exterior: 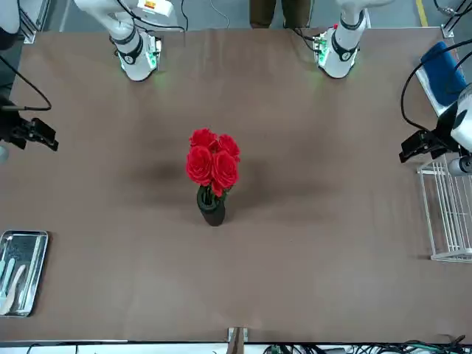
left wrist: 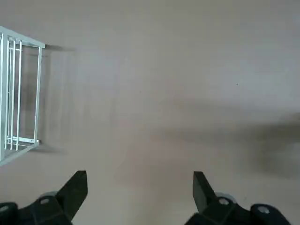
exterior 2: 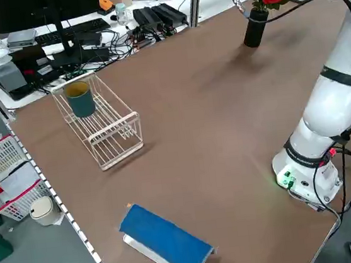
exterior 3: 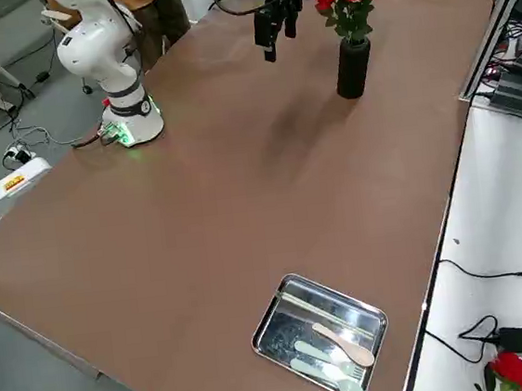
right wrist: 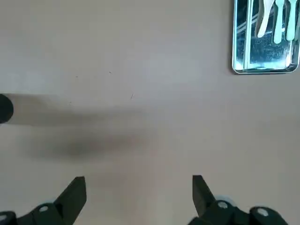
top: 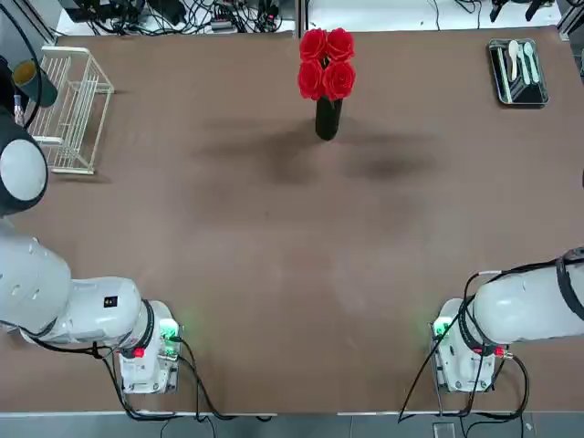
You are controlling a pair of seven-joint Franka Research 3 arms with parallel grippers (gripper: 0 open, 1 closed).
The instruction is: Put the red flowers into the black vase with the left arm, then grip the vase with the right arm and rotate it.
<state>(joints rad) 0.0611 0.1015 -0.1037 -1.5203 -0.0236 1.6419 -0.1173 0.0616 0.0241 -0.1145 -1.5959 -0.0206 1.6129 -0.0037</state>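
The red flowers (top: 326,64) stand upright in the black vase (top: 328,119) at the far middle of the table; the same red flowers (exterior: 212,161) and black vase (exterior: 212,210) show in the front view. My left gripper (exterior: 422,144) hangs high near the table's left edge, beside the wire rack. Its fingers (left wrist: 75,187) are open and hold nothing. My right gripper (exterior: 33,133) hovers over the right edge, far from the vase, and its fingers (right wrist: 200,187) are also open and empty. In the right wrist view only an edge of the vase (right wrist: 4,108) shows.
A white wire rack (top: 78,109) with a teal cup (exterior 2: 80,99) stands at the far left. A metal tray (top: 517,73) with spoons lies at the far right. A blue box (exterior 2: 166,240) sits near the front left corner. A person (exterior: 280,11) stands behind the arms' bases.
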